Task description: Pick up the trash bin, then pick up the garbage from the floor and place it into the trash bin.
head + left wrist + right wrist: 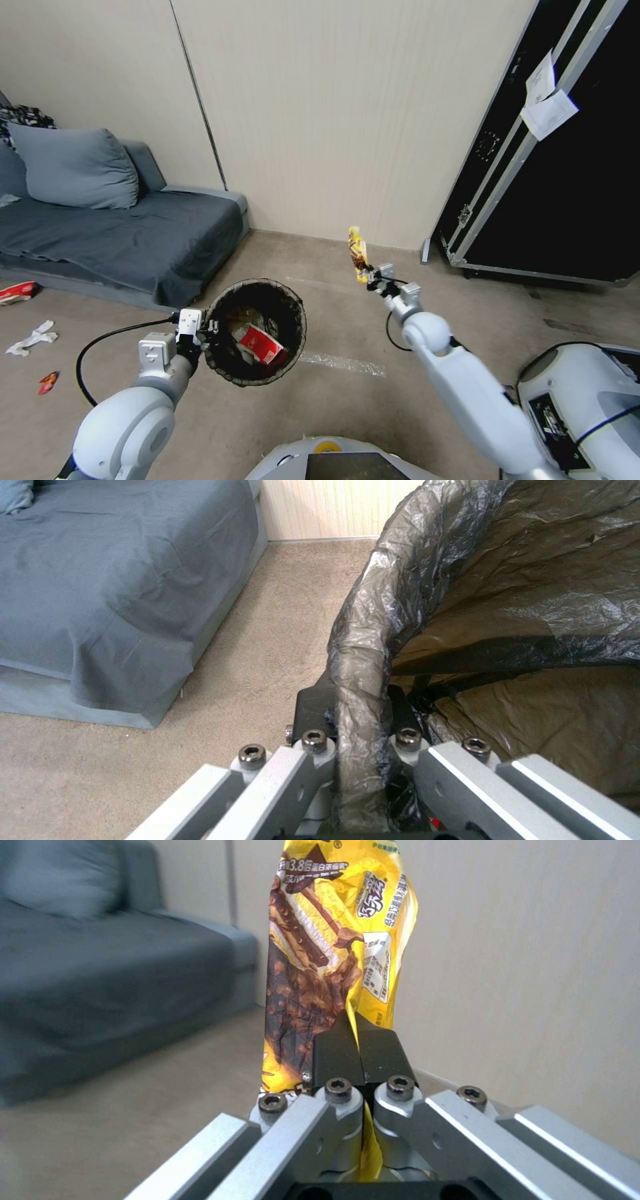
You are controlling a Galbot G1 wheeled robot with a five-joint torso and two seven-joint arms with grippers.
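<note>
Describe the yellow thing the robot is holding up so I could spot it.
Look to the beige wall beside the big black case. In front of it, the right pincer pinches a yellow wrapper, held upright. Unlike other litter, it's off the floor, with brown chocolate sticks printed on it.

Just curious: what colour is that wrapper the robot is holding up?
Yellow with brown chocolate pictures; the right end effector pinches the wrapper, clearest in the right wrist view.

Grey sofa (133, 233) against beige wall (333, 120)
</note>
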